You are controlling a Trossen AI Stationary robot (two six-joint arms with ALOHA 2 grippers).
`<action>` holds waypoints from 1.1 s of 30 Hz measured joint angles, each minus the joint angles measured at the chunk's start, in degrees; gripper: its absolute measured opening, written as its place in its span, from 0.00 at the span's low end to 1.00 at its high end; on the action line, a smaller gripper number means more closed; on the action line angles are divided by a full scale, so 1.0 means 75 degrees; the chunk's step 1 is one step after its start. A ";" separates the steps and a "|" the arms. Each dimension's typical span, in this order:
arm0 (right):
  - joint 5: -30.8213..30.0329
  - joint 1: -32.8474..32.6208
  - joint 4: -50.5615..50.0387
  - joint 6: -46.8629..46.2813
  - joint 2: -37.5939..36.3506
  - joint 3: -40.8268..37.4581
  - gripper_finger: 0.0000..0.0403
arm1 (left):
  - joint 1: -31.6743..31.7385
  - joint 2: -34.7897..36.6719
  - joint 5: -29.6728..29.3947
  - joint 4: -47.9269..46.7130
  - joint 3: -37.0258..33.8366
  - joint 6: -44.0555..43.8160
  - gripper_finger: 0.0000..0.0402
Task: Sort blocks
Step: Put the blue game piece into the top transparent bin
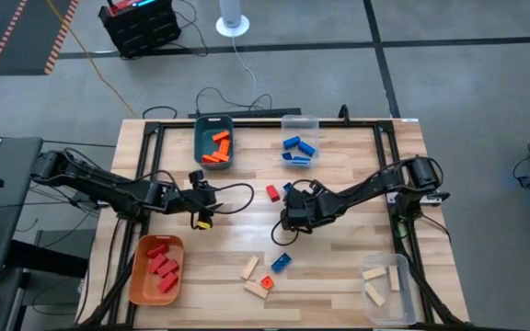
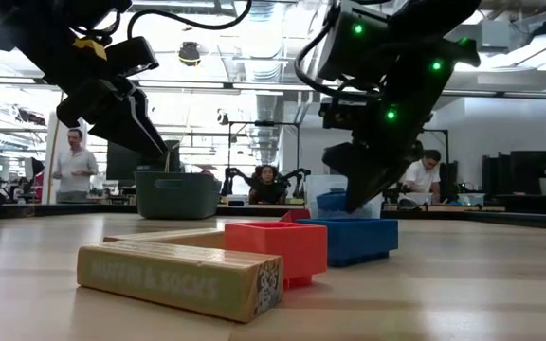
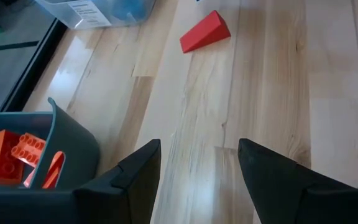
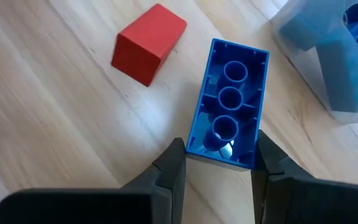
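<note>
Just beyond your right gripper [image 4: 218, 163], pinching a blue block [image 4: 229, 102], a red block [image 4: 149, 43] is lying; your left gripper [image 3: 199, 163] is gaping empty; a wood block [image 2: 180, 276] is reading "MUFFIN & SOCKS".

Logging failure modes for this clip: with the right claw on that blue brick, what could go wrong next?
The right claw pinches only the near end of the blue brick, which lies hollow side up; it may pivot or slip when lifted. The red block sits close beside it and could get knocked. The left claw hangs open by the teal bin, a possible obstacle.
</note>
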State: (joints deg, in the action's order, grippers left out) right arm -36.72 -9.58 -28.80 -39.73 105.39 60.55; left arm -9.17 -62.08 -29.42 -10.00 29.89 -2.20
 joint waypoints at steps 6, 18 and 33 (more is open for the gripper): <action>-0.0010 -0.0018 0.0012 0.0051 -0.0004 0.0003 0.27 | 0.0000 0.0000 -0.0001 -0.0003 0.0000 0.0000 0.52; 0.0036 -0.0124 -0.0655 0.0332 -0.0241 0.0009 0.27 | 0.0000 0.0000 -0.0007 -0.0180 0.0000 -0.0064 0.52; 0.0205 0.0366 -0.1691 0.2602 -0.1888 0.0015 0.27 | 0.0000 0.0000 -0.0013 -0.0271 0.0003 -0.0087 0.52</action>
State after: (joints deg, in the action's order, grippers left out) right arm -35.18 -6.84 -41.48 -20.22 91.23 60.66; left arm -9.17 -62.08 -29.52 -12.03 29.91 -2.85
